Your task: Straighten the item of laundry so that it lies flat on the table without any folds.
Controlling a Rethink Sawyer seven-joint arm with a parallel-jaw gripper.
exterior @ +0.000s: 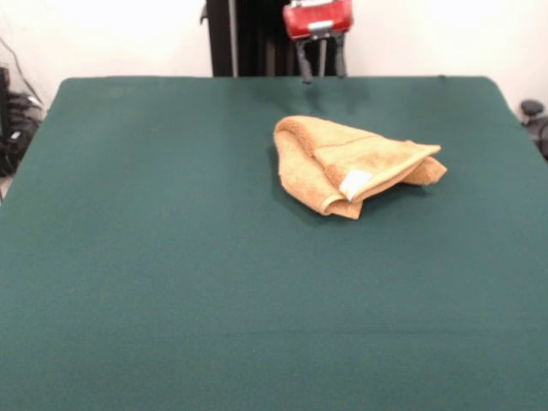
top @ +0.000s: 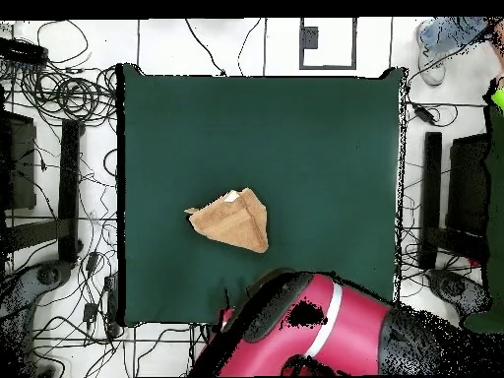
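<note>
We start w/ the table (exterior: 154, 282): big dark green felt top, fills most of the front view, bare apart from one thing. Cables and stands sit on the floor round it in the overhead view.

Next, the arm (top: 325, 330): red and black, bulks over the table's near edge in the overhead view, i.e. by the robot's base. In the front view only its red end shows at the top, past the far edge, and it's still moving.

Then the towel (exterior: 351, 164): tan-orange terry, lying on the felt right of centre and toward the far side in the front view. It's bunched into a rough wedge, layers doubled over each other, hemmed edge curling across the top. Not flat, so the task looks undone.

The gripper (exterior: 322, 68) hangs above the far edge, near the towel but clear of it, its two dark fingers apart w/ nothing between them.

Smallest: the white tag (exterior: 354, 184), on the towel's near fold, facing up. We'd guess a corner is tucked beneath there.
</note>
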